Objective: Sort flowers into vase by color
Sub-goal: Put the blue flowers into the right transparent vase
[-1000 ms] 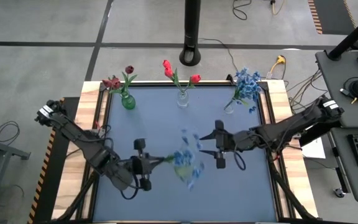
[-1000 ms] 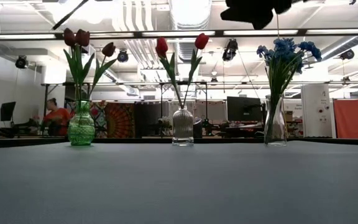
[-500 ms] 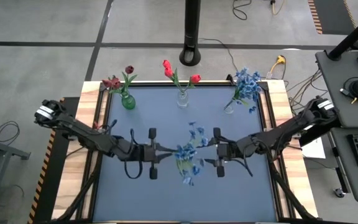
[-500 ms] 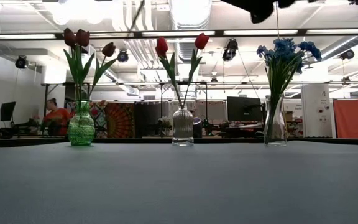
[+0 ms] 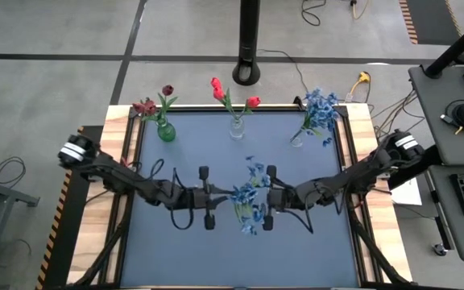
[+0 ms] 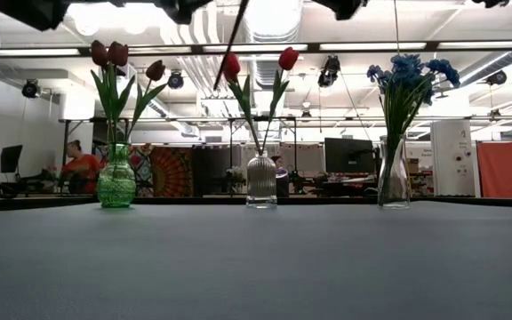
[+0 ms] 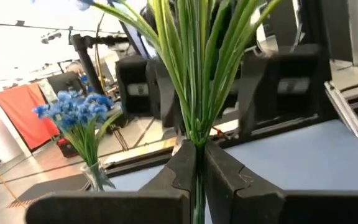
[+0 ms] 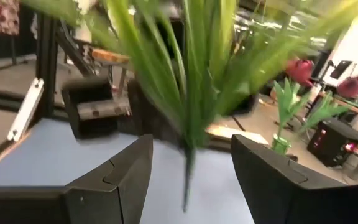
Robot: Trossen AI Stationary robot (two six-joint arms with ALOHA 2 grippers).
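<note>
**High view: blue bunch held between the two grippers at mid-table**

High view showed the left gripper (image 5: 220, 196) at mid-table, reaching in from the left side, with a blue bunch (image 5: 248, 200) at its tips. The left wrist view confirmed the hold: its fingers (image 7: 182, 168) were pressed narrow against the stem (image 7: 198, 186) just below the spread of green leaves (image 7: 197, 62). The bunch was carried clear of the blue table (image 5: 321, 250); the low view showed only a thin stem (image 6: 231, 40) slanting near the upper edge, with nothing resting on the surface in front of the vases.

The right gripper (image 5: 258, 198) faced the left one from the opposite side, just beside the bunch. In the right wrist view its fingers (image 8: 120, 174) stood wide apart, with the stem (image 8: 188, 174) hanging in the gap and touching neither.

Along the far edge of the table stood three vases, each upright. The green vase (image 5: 166, 131) at the left held dark maroon blooms (image 5: 146, 105). The clear vase (image 5: 237, 128) in the middle held red tulips (image 5: 216, 86). The third vase (image 5: 297, 138) at the right held blue flowers (image 5: 321, 107). All three were well apart from the grippers.

In the low view a person (image 6: 80, 165) in red was seated in the room behind the table
</note>
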